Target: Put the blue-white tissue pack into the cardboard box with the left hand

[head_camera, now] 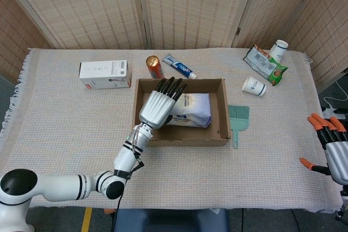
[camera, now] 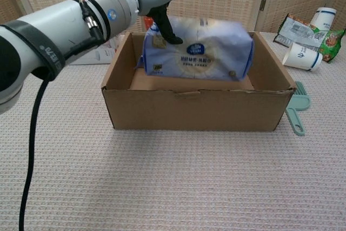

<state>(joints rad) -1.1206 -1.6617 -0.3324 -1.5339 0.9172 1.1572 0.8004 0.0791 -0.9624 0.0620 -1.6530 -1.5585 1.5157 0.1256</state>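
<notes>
Your blue-white tissue pack point(camera: 197, 50) is still dropping into the cardboard box point(camera: 197, 109), lengthwise and not yet on its floor, with the printed face toward the front wall; its top shows above the rim in the chest view. It fills most of the box, leaving a bare strip of floor along the right wall in the head view.

Your left hand point(head_camera: 159, 107) hangs over the left end of the pack with the fingers point(head_camera: 169, 86) stretched out flat toward the box's far wall. In the chest view the thumb point(camera: 165, 25) points down at the pack's upper left corner, and whether it touches there is hard to tell. The hand looks spread wide and holding nothing, which fits a pack that has been let go to settle under its own weight. I judge the placement all but finished: what remains is letting the pack settle and lifting that hand straight up so the thumb does not drag the soft wrapper out.

Your right hand point(head_camera: 333, 148) rests off the counter's right edge, fingers apart and idle, well away from the work.

Around the box, a teal brush point(head_camera: 237, 119) lies just beside its right wall, a can point(head_camera: 154, 67) and a toothpaste tube point(head_camera: 179, 67) near its far wall, a white carton point(head_camera: 105, 74) toward the counter's far left, and paper cups point(head_camera: 254, 86) with a snack bag point(head_camera: 265, 64) at the far right corner.
</notes>
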